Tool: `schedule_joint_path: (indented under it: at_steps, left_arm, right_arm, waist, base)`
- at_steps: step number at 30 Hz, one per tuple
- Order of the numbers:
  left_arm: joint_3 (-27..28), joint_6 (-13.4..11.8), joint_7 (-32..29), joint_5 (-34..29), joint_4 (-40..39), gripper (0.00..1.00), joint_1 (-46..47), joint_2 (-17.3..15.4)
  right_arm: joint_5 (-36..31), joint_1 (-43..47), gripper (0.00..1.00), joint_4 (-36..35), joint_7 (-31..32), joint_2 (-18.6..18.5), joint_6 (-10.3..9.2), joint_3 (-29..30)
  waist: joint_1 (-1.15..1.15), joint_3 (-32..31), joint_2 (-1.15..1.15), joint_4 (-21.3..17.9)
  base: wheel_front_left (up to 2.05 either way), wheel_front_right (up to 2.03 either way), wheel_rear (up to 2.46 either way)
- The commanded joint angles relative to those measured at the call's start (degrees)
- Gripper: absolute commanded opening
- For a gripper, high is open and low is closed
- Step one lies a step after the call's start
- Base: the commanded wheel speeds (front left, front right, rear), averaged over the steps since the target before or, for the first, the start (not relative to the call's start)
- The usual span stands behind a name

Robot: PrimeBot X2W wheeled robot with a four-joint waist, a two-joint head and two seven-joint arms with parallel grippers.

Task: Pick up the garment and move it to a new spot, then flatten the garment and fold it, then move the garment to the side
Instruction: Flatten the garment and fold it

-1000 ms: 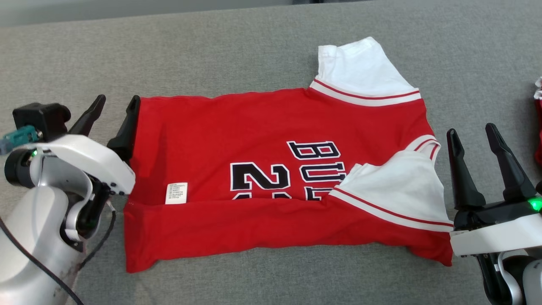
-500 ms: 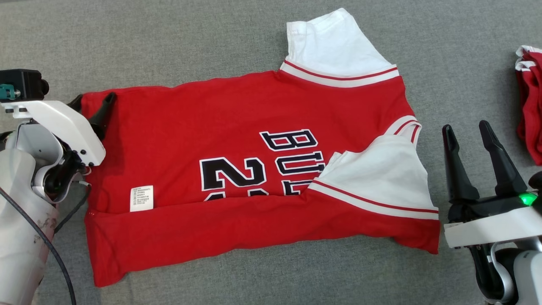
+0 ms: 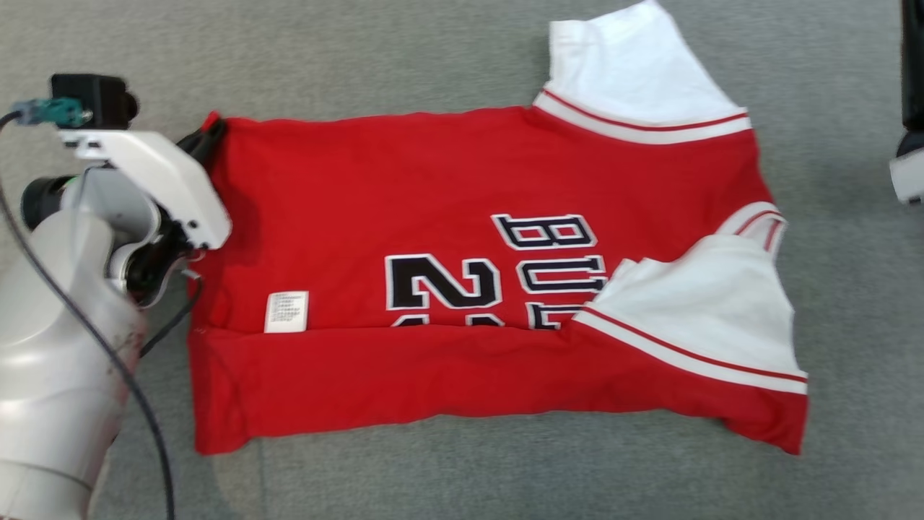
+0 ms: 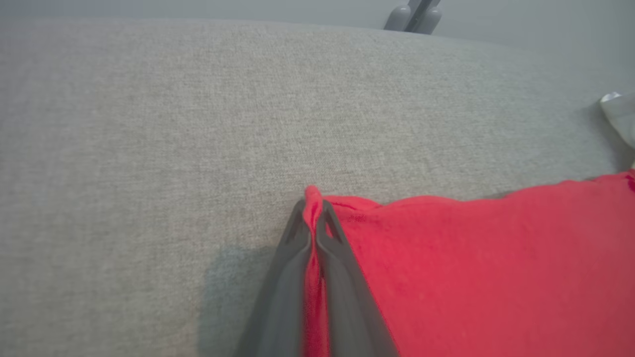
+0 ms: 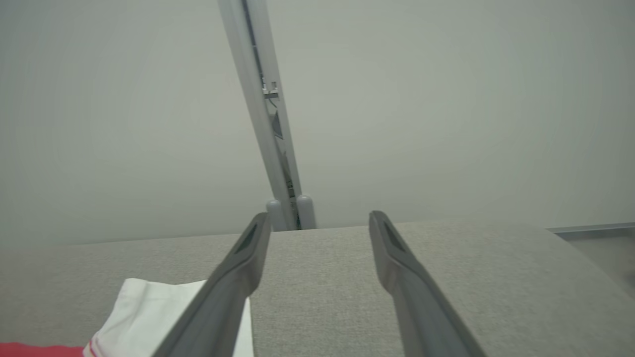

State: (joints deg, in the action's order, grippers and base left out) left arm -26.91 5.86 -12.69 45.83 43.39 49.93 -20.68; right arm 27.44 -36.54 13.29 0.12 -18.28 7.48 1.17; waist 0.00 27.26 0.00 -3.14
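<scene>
Fabric first: the garment (image 3: 469,180), a red jersey with white sleeves, lies spread on the grey padded surface (image 3: 375,50), lettering up. Its near long edge is already turned over in a band (image 3: 447,379) that hides the lower part of the numbers, and a white label (image 3: 286,311) sits just above that fold. The near sleeve (image 3: 711,303) lies folded in over the chest; the far sleeve (image 3: 635,79) juts out past the far edge. The left gripper (image 4: 312,206) has its fingers closed together on the far hem corner, a ridge of red cloth pinched between them. The right gripper (image 5: 320,220) is spread wide and holds nothing, lifted off the surface with bare grey surface below it. The step in hand looks like the far-side fold. To do it well, the right gripper should likely take the far edge close to the far sleeve before anything is lifted. Both ends can then rise together and travel level toward the band. Pulling from the left corner alone would drag the garment askew and wrinkle the flat panel.
</scene>
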Motion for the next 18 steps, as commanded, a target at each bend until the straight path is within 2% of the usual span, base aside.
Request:
schedule_joint_path:
  at_steps: [1, 4, 11, 18]
  left_arm:
    - [-0.61, 0.30, 0.46, -0.52, 0.36, 0.00, 1.60, 0.80]
    - [-1.97, 0.66, 1.15, -1.05, 0.70, 0.00, 3.34, 2.99]
    - [-4.83, 1.36, 2.48, -1.31, 1.94, 0.00, 6.82, 6.83]
    - [-6.81, 1.63, 3.78, -0.47, 3.03, 0.00, 8.69, 8.13]
  right_arm:
    - [1.25, -3.26, 1.00, 3.18, 1.35, -1.22, 0.03, -2.22]
    - [2.88, -9.48, 1.00, 9.75, 3.76, -3.68, 0.03, -7.26]
    - [7.49, -19.75, 1.00, 21.25, 9.89, -6.84, 0.02, -20.79]
    - [11.92, -25.62, 1.00, 28.36, 13.40, -8.80, 0.01, -30.42]
  waist:
    - [0.00, 1.20, 0.00, 2.55]
    - [0.00, 2.07, 0.00, 5.30]
    - [0.00, 4.01, 0.00, 9.84]
    - [0.00, 5.34, 0.00, 11.58]
  base:
    - [0.00, 0.00, 0.00]
    - [0.00, 0.00, 0.00]
    - [0.00, 0.00, 0.00]
    - [0.00, 0.00, 0.00]
